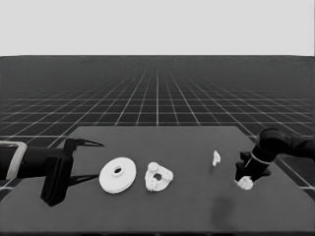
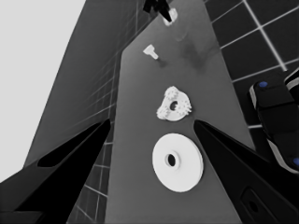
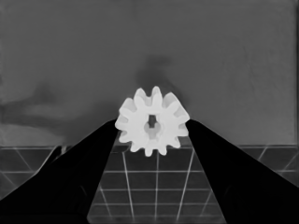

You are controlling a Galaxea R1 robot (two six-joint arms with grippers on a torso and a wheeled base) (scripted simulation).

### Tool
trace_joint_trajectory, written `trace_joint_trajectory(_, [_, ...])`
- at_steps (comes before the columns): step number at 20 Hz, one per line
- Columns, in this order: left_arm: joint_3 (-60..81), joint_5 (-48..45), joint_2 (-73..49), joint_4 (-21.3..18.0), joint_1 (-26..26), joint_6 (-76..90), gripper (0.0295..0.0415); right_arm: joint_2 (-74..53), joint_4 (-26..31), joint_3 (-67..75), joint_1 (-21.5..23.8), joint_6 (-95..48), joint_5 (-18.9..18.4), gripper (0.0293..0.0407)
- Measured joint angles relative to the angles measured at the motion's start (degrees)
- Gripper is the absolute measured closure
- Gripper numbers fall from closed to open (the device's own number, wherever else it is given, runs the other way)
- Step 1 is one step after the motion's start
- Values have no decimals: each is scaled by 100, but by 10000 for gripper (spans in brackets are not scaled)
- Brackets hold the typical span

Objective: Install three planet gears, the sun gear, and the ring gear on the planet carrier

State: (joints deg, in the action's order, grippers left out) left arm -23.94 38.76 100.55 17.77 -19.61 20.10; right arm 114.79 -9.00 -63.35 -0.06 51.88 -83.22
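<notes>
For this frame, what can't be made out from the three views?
- Head view: whether the gear at the right gripper rests on the table; the jaws hide it.
- Both table views: whether the gears on the smaller round part are seated; too small.
- Thin white piece: shape too small in the head view.

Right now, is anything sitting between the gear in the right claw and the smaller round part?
Only the thin white piece, slightly behind the straight line. The right claw holds the gear at the table's right; the smaller round part, carrying three gears, lies mid-table.
</notes>
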Motion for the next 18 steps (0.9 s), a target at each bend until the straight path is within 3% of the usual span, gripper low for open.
trace_joint_trajectory(1, [0,0,0,0,0,0,326,997,-218,427,99,2421,-452,390])
trace_joint_trajectory(2, [0,0,0,0,0,0,326,3021,-172,58,157,3603,-694,390])
trace_joint_trajectory(3, [0,0,0,0,0,0,326,4343,-105,-921,177,3636,-681,390])
trace_joint_trajectory(5, [0,0,0,0,0,0,326,5497,-48,-2388,186,3122,-575,390])
trace_joint_trajectory(10, [0,0,0,0,0,0,326,6059,-14,-3361,178,2675,-501,390])
trace_joint_trajectory(13, [0,0,0,0,0,0,326,6170,-550,-3726,-390,2453,-335,390])
trace_joint_trajectory(18, [0,0,0,0,0,0,326,6205,-670,-3847,-514,2384,-280,390])
